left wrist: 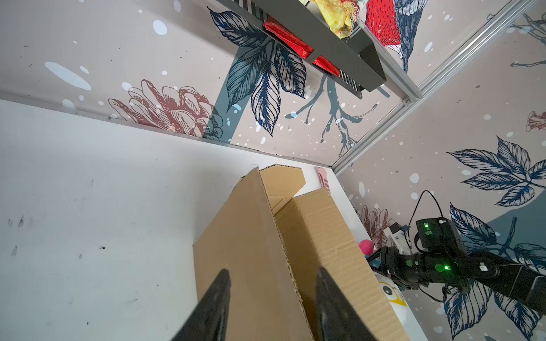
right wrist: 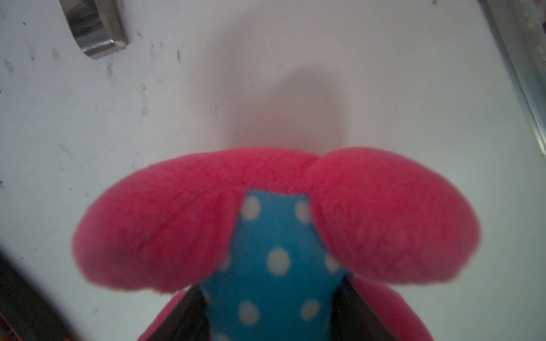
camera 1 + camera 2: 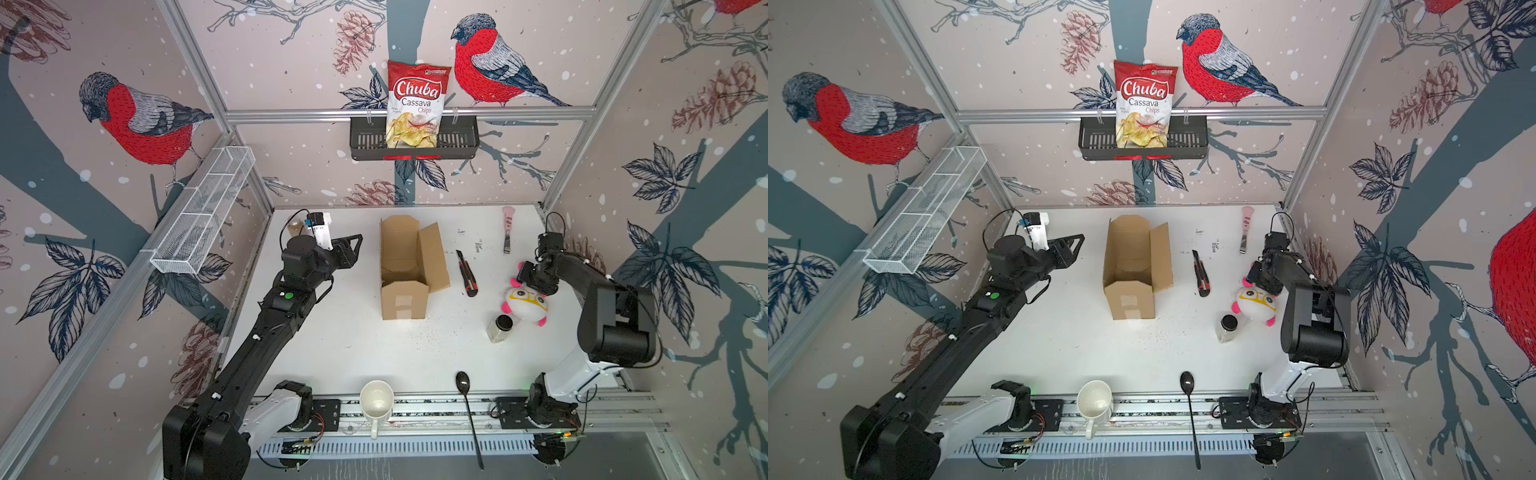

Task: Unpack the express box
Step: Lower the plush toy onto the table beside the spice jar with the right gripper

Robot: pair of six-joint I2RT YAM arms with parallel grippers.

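Right gripper (image 2: pixel 273 295) straddles the pink-and-white plush toy (image 3: pixel 528 305), grip unclear; withdrawing could drag it. Left gripper (image 1: pixel 272 271), jaws apart, faces the brown cardboard box (image 3: pixel 405 303).

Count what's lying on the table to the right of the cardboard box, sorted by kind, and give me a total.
Tools: 2, a utility knife and a scraper
Soft toy: 1
Jar: 1
Spoon: 1
Total: 5
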